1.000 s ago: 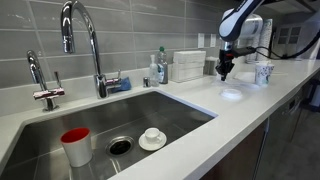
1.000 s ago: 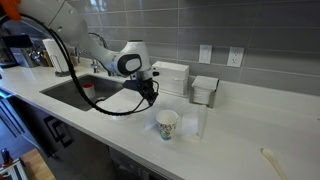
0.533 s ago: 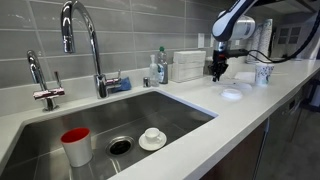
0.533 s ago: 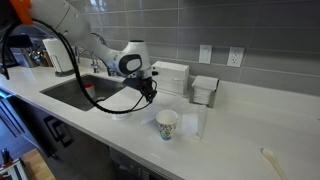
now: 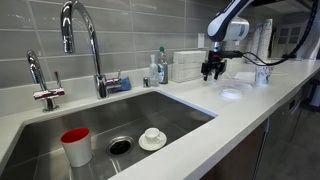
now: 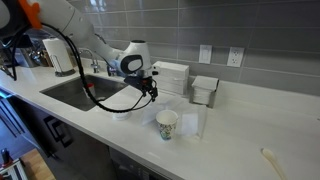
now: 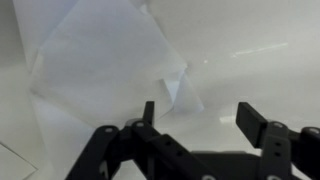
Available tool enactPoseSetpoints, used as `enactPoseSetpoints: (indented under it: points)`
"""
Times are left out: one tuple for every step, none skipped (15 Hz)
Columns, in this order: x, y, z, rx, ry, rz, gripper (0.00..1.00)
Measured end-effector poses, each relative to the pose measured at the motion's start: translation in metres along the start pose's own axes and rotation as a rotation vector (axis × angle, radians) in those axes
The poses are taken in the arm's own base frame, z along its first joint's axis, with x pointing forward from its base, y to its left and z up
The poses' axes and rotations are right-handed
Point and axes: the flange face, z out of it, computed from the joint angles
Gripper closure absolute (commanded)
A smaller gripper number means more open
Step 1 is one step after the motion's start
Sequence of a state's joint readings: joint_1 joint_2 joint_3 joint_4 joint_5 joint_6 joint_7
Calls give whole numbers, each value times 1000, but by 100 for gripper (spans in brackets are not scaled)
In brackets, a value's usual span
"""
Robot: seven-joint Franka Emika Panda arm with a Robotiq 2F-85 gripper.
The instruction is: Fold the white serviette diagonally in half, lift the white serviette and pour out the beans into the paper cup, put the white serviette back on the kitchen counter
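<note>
The white serviette (image 7: 110, 55) lies folded and flat on the kitchen counter (image 6: 240, 130); both exterior views show it (image 5: 232, 94) (image 6: 190, 122) next to the paper cup (image 5: 263, 73) (image 6: 167, 123). My gripper (image 5: 209, 73) (image 6: 151, 93) hangs above the counter on the sink side of the serviette, not touching it. In the wrist view the gripper (image 7: 200, 115) is open, with a corner of the serviette reaching between its fingers (image 7: 250, 118). No beans show in any view.
A steel sink (image 5: 60, 115) holds a red-topped cup (image 5: 76, 146) and a saucer with a small cup (image 5: 152, 138). A tall faucet (image 5: 85, 40), bottles (image 5: 160, 68) and a big white block (image 5: 187, 66) line the back wall. A spoon (image 6: 271, 160) lies far along the counter.
The gripper has opened, letting go of the serviette, and has drawn back from it toward the sink. The serviette and cup stay in place.
</note>
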State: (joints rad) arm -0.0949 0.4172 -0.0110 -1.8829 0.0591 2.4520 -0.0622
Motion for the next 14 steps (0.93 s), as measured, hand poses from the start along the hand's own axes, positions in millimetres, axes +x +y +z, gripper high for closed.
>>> enactPoseSetpoints:
  points:
    - [1, -1, 1, 0, 0, 4, 17]
    - [2, -3, 2, 1, 0, 11, 21]
    - [3, -4, 4, 1, -1, 19, 30]
    - [4, -6, 6, 0, -2, 30, 29]
    - [5, -7, 9, -2, -5, 46, 31]
    - [6, -8, 13, -6, -9, 64, 36]
    - [6, -9, 15, -11, -14, 82, 32]
    - [6, -9, 18, -15, -18, 99, 32]
    - [7, -9, 21, -18, -20, 115, 31]
    - [7, -9, 23, -21, -23, 133, 30]
    - [8, -8, 25, -25, -23, 150, 30]
    - [9, -8, 25, -28, -22, 166, 30]
    - [10, -8, 26, -30, -21, 180, 30]
    - [11, -7, 25, -31, -21, 194, 32]
